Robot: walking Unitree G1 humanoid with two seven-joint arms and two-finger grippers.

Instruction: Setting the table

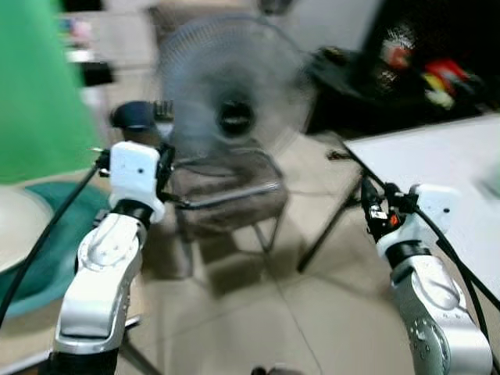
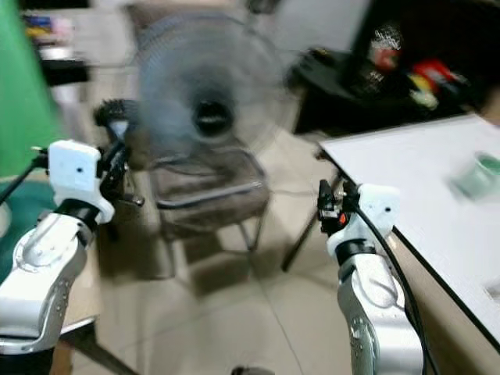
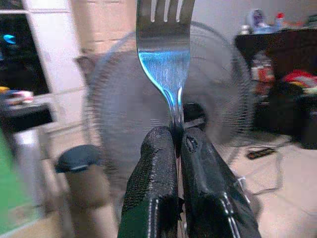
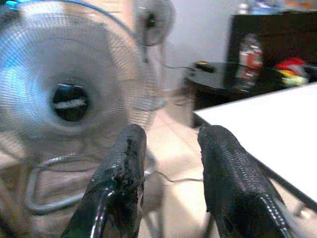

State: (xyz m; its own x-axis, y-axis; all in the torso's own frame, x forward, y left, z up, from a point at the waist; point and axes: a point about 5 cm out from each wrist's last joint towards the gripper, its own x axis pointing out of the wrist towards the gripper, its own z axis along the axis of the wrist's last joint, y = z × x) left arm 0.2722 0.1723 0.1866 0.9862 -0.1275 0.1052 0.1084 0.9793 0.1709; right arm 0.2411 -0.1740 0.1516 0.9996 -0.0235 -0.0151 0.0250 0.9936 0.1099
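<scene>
A steel fork (image 3: 166, 59) stands upright, tines up, clamped by its handle between the two black fingers of my left gripper (image 3: 177, 136), which is shut on it. That left arm (image 1: 134, 168) is raised at the left, in front of a fan. My right gripper (image 4: 171, 136) is open with nothing between its fingers; its arm (image 2: 363, 211) is held up beside the near corner of the white table (image 2: 426, 168). A blurred green cup-like thing (image 2: 480, 173) sits on the table at the right.
A large standing fan (image 1: 230, 98) is straight ahead, with a metal-framed chair (image 1: 234, 195) behind it. A dark cabinet with bottles (image 1: 422, 62) is at the back right. A green surface (image 1: 35, 86) and a round pale thing (image 1: 16, 226) are at the left. Tiled floor (image 1: 258, 312) lies below.
</scene>
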